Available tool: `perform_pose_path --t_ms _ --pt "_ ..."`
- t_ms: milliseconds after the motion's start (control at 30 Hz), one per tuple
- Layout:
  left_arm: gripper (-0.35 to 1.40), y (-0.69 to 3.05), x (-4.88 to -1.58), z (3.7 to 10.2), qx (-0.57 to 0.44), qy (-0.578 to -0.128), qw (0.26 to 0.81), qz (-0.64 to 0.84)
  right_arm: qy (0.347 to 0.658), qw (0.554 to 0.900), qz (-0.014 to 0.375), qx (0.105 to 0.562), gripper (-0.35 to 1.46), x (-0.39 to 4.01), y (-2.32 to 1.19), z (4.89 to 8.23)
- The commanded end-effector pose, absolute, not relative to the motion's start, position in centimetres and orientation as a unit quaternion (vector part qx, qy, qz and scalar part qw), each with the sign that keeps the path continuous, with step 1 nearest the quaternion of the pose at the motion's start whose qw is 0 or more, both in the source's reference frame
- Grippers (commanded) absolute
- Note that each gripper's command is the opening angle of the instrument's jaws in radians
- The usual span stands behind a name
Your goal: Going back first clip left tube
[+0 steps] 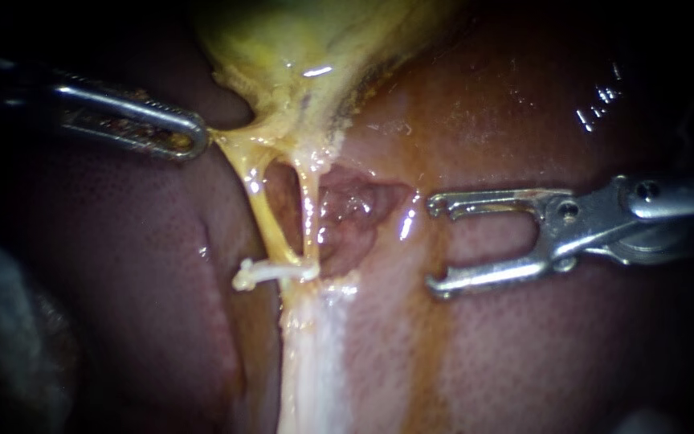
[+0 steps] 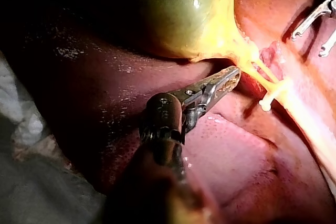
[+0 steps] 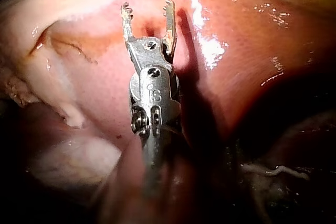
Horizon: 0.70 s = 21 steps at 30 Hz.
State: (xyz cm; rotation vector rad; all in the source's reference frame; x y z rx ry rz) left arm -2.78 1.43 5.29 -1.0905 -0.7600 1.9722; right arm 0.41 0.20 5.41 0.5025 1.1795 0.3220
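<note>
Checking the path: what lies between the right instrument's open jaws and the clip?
Only bare liver between right instrument and clip, no tube or tool; the endoscope view shows it.

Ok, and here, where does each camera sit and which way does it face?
Endoscope view: close over the tissue, facing the clip below the gallbladder; left instrument enters from the left, right instrument from the right, jaws open.
Left wrist view: on the left arm, looking along its shaft to jaws shut on the gallbladder; right instrument beyond.
Right wrist view: on the right arm, looking along its shaft at open jaws over the liver.
Shared: endoscope and left wrist views both show the clip and both instruments.
</note>
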Motion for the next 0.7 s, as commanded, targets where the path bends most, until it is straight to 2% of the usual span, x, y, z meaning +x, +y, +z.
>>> perform_pose_path --t_ms 33,400,700 --pt "-0.35 1.43 -2.80 5.32 -0.425 -0.295 0.373 0.770 0.548 0.789 0.149 0.234 0.50 0.41 0.20 5.41" --pt "-0.35 1.31 -3.09 5.62 -0.427 -0.297 0.368 0.771 0.548 0.789 0.149 0.234 0.50 0.41 0.20 5.40" --pt "-0.35 1.28 -3.16 5.74 -0.427 -0.298 0.365 0.772 0.548 0.789 0.149 0.234 0.50 0.40 0.19 5.39"
